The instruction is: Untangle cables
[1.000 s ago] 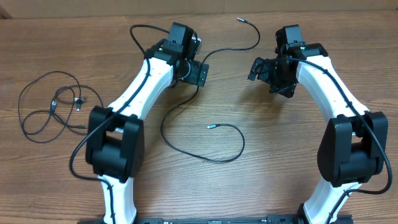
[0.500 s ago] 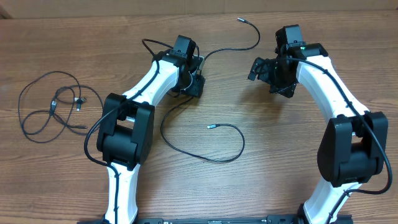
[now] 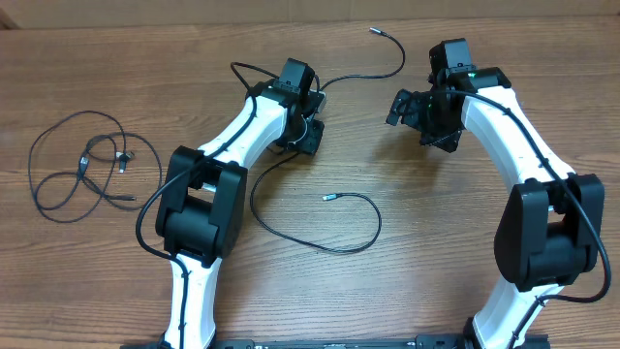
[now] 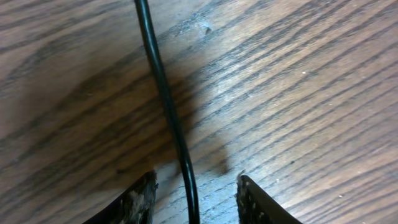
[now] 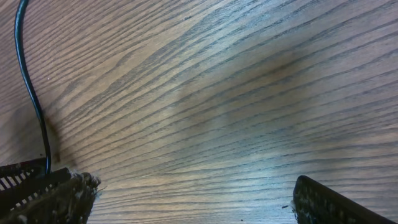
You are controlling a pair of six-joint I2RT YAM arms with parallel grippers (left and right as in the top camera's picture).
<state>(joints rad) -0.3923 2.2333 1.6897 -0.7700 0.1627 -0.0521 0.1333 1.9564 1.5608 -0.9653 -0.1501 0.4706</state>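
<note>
The long black cable [image 4: 166, 106] lies slack on the counter [image 4: 298, 87], passing untouched between the parted fingers of the left end effector [image 4: 195, 196]. Centre it, then pinch squarely. The right end effector [image 5: 193, 199] gapes wide, empty.

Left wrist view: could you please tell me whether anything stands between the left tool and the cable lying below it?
Nothing visible does. The cable runs between the fingers of the left tool, lying on the wooden table with a small gap to each finger.
</note>
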